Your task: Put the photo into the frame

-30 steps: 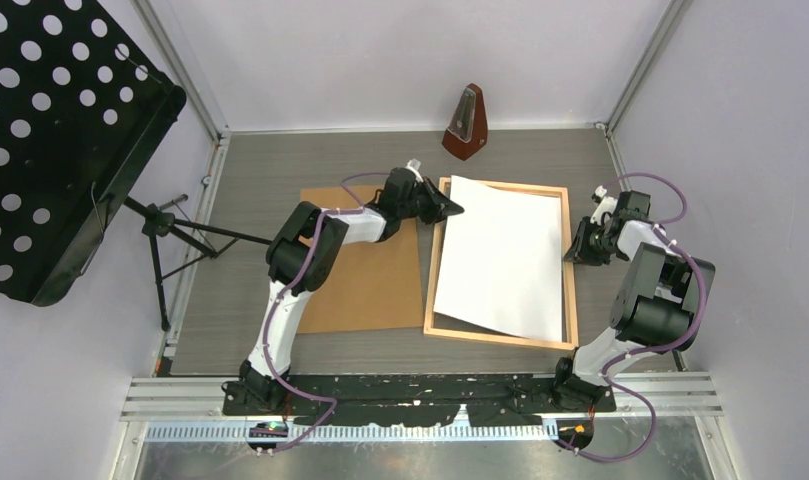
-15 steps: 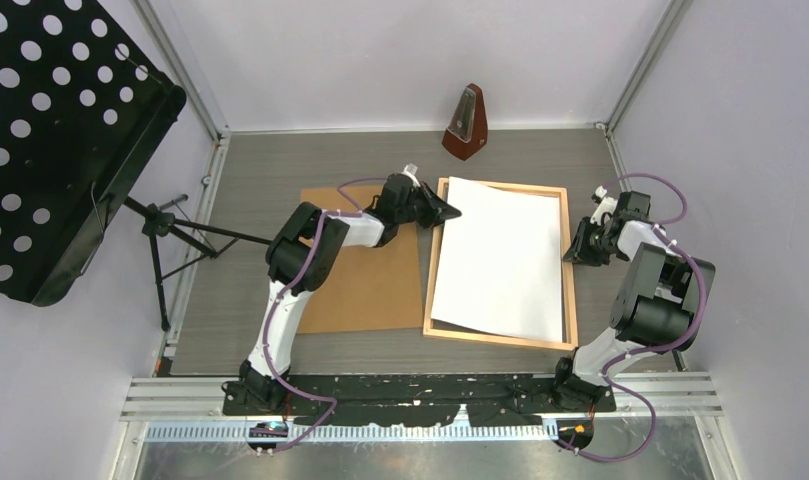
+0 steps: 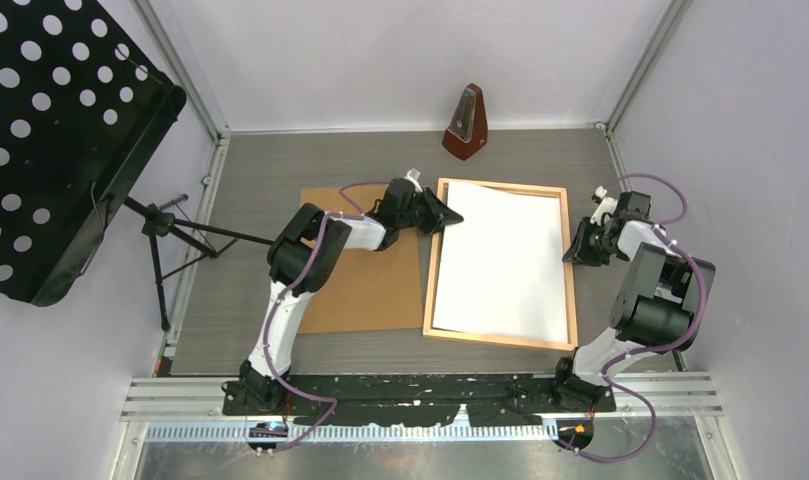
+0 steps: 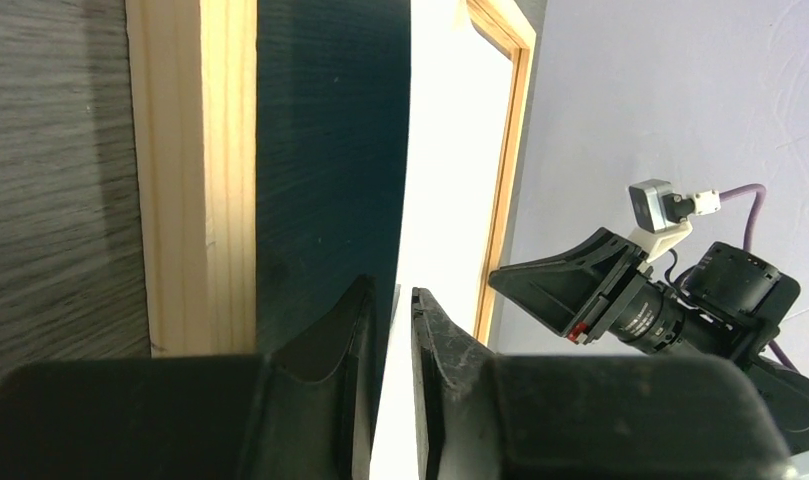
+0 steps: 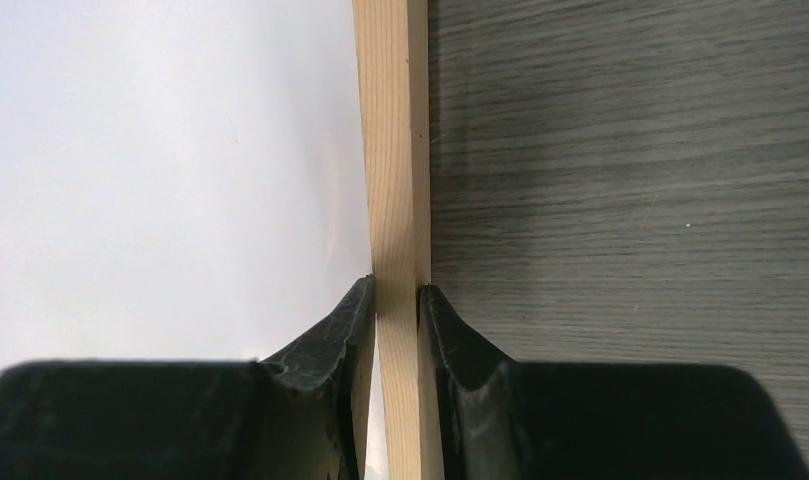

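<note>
**Photo, white back up, inside the wooden frame, one arm at each side**

Viewed from above: the photo [image 3: 500,260], plain white side up, lying within the thin light-wood frame [image 3: 500,184] on the grey table [image 3: 280,165].

Left gripper [image 3: 450,215] at the frame's far left corner. Fingers slightly apart, the photo's left edge in the narrow gap between them, not visibly pinched.

Right gripper [image 3: 573,252] at the opposite side, closed onto the frame's right rail, one finger inside against the photo's edge, one outside.

Brown backing board [image 3: 370,280] just left of the frame, under the left arm. Metronome [image 3: 466,123] at the back wall, black music stand [image 3: 60,130] far left.
</note>
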Tool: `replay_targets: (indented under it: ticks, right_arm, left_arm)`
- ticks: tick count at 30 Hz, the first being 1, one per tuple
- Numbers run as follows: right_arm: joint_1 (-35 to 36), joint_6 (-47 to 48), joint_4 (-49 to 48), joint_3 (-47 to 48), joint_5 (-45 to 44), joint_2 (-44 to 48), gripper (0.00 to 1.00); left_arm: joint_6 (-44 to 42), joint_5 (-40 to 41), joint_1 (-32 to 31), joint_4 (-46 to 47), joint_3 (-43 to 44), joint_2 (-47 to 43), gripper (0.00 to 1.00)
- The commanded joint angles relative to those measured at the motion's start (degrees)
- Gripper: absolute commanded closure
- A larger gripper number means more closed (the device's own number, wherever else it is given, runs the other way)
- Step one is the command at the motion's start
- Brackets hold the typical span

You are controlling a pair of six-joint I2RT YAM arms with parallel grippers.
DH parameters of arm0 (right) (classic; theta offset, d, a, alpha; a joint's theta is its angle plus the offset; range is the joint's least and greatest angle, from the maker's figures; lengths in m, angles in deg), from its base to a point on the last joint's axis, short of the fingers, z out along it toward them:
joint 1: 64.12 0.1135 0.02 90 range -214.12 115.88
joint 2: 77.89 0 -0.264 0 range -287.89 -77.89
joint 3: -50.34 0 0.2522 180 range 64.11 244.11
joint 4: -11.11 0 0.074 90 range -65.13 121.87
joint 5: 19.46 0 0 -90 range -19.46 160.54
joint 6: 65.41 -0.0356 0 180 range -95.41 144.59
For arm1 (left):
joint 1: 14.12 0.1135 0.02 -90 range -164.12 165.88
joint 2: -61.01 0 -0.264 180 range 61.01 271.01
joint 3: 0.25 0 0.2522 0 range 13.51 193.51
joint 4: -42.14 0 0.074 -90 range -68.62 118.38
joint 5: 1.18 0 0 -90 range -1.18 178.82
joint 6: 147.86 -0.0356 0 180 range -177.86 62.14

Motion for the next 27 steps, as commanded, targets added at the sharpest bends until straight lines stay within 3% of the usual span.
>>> replay_targets:
  ticks: [1, 20, 27]
  right_arm:
    - [0.0, -1.9, 1.6, 0.0, 3.2, 1.1, 0.94]
    - [0.0, -1.8, 1.6, 0.2, 3.3, 1.3, 0.94]
    - [-0.1, -1.8, 1.6, 0.0, 3.4, 1.5, 0.94]
  left_arm:
    - [-2.6, 0.4, -0.1, 0.7, -0.2, -3.2, 0.81]
    - [-6.5, 0.5, 1.4, -3.0, -1.9, -6.8, 0.74]
    - [-7.4, 0.5, 1.4, -3.3, -2.5, -7.3, 0.8]
